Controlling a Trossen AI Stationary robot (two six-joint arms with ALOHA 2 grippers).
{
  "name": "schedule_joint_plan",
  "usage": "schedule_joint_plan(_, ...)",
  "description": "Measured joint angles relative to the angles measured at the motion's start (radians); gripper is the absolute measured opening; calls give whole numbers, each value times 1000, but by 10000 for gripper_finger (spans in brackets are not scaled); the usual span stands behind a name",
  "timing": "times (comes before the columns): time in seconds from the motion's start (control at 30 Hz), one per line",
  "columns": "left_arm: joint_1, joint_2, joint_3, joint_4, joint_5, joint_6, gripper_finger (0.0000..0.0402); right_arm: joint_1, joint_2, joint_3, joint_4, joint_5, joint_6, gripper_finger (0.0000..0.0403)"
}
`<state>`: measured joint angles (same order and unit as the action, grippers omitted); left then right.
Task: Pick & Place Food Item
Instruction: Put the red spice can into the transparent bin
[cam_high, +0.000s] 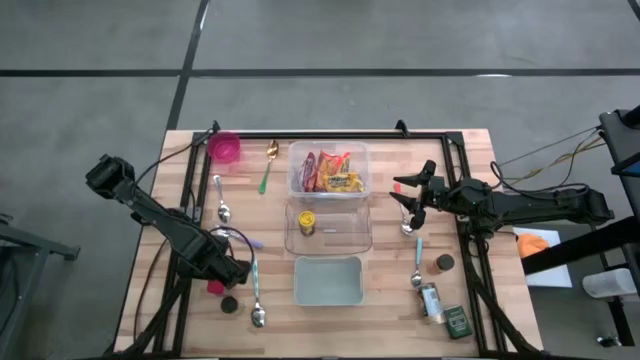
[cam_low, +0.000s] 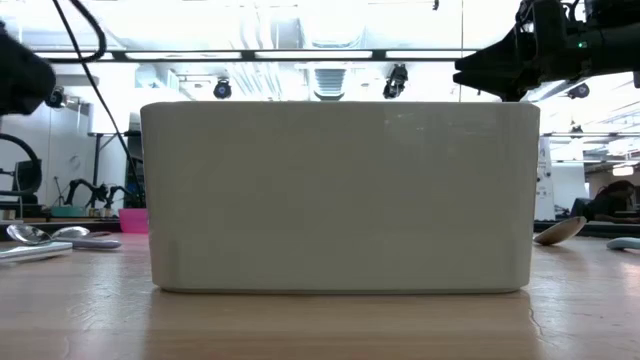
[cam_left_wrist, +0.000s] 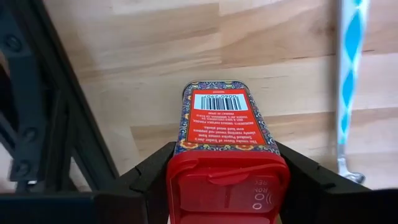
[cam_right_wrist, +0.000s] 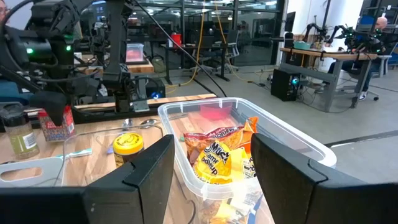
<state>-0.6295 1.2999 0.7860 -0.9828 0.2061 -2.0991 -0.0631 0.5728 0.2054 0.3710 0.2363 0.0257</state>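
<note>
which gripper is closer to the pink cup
Left. The left gripper, shut on a red-capped tin, sits near the table's front left, on the pink cup's side. The right gripper hovers open across the table, beyond the snack bin.

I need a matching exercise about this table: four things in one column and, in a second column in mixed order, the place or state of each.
Column 1
1. red-lidded rectangular spice tin
2. small yellow-lidded jar
3. pink plastic cup
4. right end effector

Column 2
A. on the bare wooden table, outside every container
B. open and empty, beside the clear plastic tub of snack packets
C. gripped by the left end effector
D. inside the middle clear container

Pairs: 1-C, 2-D, 3-A, 4-B
</note>
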Motion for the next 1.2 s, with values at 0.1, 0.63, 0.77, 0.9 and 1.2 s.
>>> schedule_joint_plan(0.1, 15, -20, 28, -34, -33, 31, 219, 0, 0, 0, 0, 0, 0, 211)
schedule_joint_plan(0.63, 117, -29, 277, -223, -423, 429, 226, 0, 0, 0, 0, 0, 0, 211)
schedule_joint_plan(0.77, 175, -29, 321, -220, -459, 581, 222, 0, 0, 0, 0, 0, 0, 211)
schedule_joint_plan(0.9, 260, -27, 363, -214, -458, 755, 209, 0, 0, 0, 0, 0, 0, 211)
schedule_joint_plan(1.2, 436, -16, 409, -74, -383, 1201, 232, 0, 0, 0, 0, 0, 0, 211)
